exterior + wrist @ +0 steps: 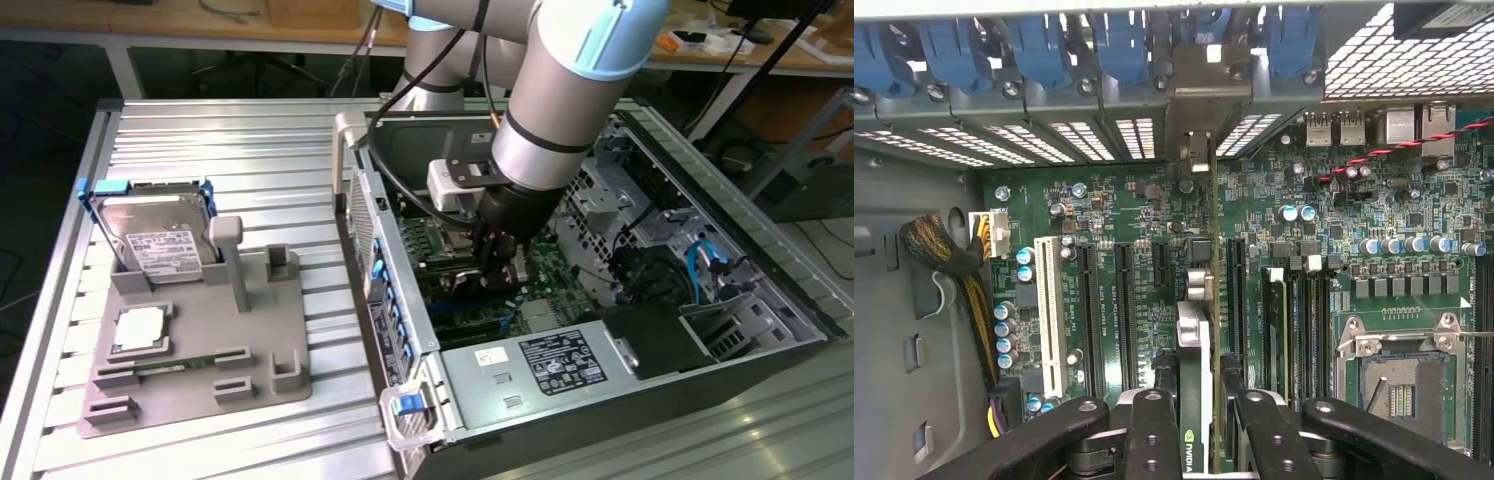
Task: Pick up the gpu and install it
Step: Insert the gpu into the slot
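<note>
One card is what I have in the hand right now: its fingers are clamped on either side of the gpu, which I see edge-on in the wrist view, its metal bracket up against the rear slot openings of the case. The card's long axis runs along the expansion slots on the motherboard, and it sits directly below the hand, standing over one of those slots; whether it is fully seated I cannot tell. In the exterior view the arm reaches straight down into the open computer case, which lies on its side on the slatted metal table. A grey holder with a hard drive and a processor chip sits well apart, to the exterior view's left.
</note>
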